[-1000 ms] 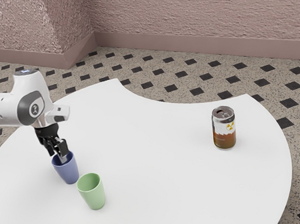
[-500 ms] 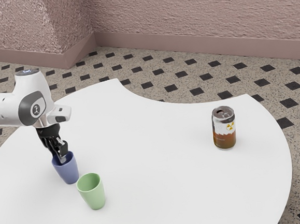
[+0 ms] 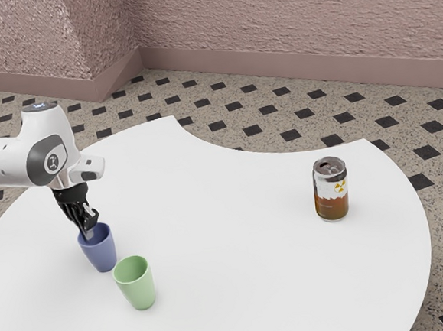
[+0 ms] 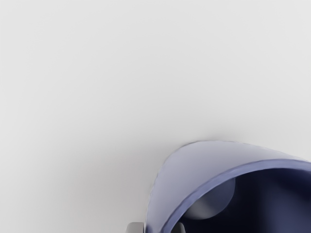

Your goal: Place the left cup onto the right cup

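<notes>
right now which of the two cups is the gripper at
The blue cup, with the gripper down at its rim. The green cup stands apart, untouched, nearer the exterior camera.

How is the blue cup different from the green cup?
The blue plastic cup is dark blue; the green plastic cup is pale green. The black gripper sits at the blue cup's rim, while the green cup stands free. The blue cup is nearer the arm; the green cup is nearer the camera. Both stand upright, open end up, on the white table, alike in shape and size.
</notes>
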`<state>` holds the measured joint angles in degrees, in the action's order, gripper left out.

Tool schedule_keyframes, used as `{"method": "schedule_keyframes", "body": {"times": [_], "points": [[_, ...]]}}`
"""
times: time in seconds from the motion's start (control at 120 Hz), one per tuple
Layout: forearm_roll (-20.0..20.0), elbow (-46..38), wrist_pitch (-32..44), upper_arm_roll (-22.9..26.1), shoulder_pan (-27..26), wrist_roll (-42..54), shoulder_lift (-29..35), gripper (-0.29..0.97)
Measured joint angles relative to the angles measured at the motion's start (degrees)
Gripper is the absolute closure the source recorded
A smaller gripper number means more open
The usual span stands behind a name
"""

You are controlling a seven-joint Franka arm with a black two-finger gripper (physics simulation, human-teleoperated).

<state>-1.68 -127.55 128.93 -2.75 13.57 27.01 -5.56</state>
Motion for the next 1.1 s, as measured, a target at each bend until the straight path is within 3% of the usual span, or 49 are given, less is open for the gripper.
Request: {"method": "schedule_keyframes", "body": {"times": [0.517,0.767,1.1], "points": [[-0.6,0.0,-2.6,0.1,-2.3,-0.1,9.6,0.78],[-0.5,0.2,-6.8,3.0,-3.7,-0.2,16.1,0.79],[-0.4,0.1,-9.8,3.4,-9.0,-0.2,19.1,0.79]]}}
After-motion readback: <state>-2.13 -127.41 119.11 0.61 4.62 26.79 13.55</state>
